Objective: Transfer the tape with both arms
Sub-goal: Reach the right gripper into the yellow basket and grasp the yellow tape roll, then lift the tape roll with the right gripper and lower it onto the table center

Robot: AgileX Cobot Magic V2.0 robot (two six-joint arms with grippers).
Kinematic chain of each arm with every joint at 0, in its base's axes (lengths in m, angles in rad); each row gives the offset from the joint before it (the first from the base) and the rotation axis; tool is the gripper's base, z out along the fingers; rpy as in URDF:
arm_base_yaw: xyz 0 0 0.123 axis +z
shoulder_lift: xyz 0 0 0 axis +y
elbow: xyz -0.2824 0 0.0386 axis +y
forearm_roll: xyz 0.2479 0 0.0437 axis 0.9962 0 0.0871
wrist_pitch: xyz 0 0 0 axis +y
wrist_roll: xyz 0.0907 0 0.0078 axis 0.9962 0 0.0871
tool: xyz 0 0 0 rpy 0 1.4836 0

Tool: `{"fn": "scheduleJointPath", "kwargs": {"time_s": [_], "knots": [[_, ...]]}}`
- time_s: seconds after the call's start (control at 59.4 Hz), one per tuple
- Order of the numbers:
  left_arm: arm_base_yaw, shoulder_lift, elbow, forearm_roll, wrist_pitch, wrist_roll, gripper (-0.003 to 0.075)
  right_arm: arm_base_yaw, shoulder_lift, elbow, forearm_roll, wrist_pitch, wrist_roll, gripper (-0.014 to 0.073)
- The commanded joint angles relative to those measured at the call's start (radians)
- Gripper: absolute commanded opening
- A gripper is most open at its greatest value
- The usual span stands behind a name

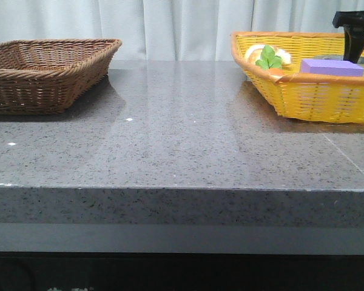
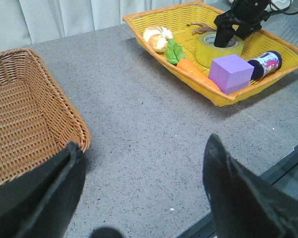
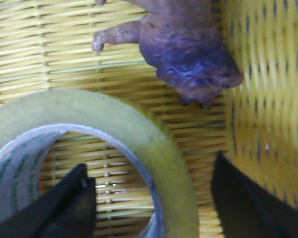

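Observation:
The tape (image 3: 154, 134), a wide yellow roll with a white, green-printed core, lies flat in the yellow basket (image 2: 154, 37) behind a purple block (image 2: 231, 73). My right gripper (image 3: 150, 161) is open and straddles the roll's wall. One finger (image 3: 74, 203) is inside the core and the other (image 3: 243, 198) is outside, neither pressing on it. From the left wrist view the right gripper (image 2: 232, 37) reaches down into the tape (image 2: 208, 52). My left gripper (image 2: 144, 163) hangs open over bare table near the brown basket (image 2: 35, 119), holding nothing.
The yellow basket (image 1: 303, 97) also holds a bread roll (image 2: 156, 37), a carrot with green leaves (image 2: 191, 67), a dark bottle (image 2: 265, 63) and a brown knobbly root (image 3: 188, 44) beside the tape. The brown basket (image 1: 42, 73) stands at the far left. The table's front edge (image 1: 182, 188) is near.

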Motion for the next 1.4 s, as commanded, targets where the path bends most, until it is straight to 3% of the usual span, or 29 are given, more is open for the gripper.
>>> {"fn": "scheduleJointPath", "kwargs": {"time_s": [0.0, 0.084, 0.236, 0.809, 1.078, 1.381], "knots": [[-0.005, 0.008, -0.034, -0.008, -0.077, 0.001, 0.0491, -0.007, -0.046, -0.036, 0.015, -0.038, -0.010, 0.0339], [-0.005, 0.008, -0.034, -0.008, -0.077, 0.001, 0.0491, -0.007, -0.043, -0.036, 0.015, -0.039, -0.010, 0.0244], [-0.005, 0.008, -0.034, -0.008, -0.077, 0.001, 0.0491, -0.007, -0.043, -0.038, 0.015, -0.033, -0.010, 0.0166], [-0.005, 0.008, -0.034, -0.008, -0.077, 0.001, 0.0491, 0.051, -0.241, -0.039, 0.016, 0.019, -0.051, 0.0161], [-0.005, 0.008, -0.034, -0.008, -0.077, 0.001, 0.0491, 0.238, -0.326, -0.039, 0.016, 0.010, -0.073, 0.0162], [-0.005, 0.008, -0.034, -0.008, -0.077, 0.001, 0.0491, 0.504, -0.281, -0.039, 0.003, -0.007, -0.085, 0.0162]]}}
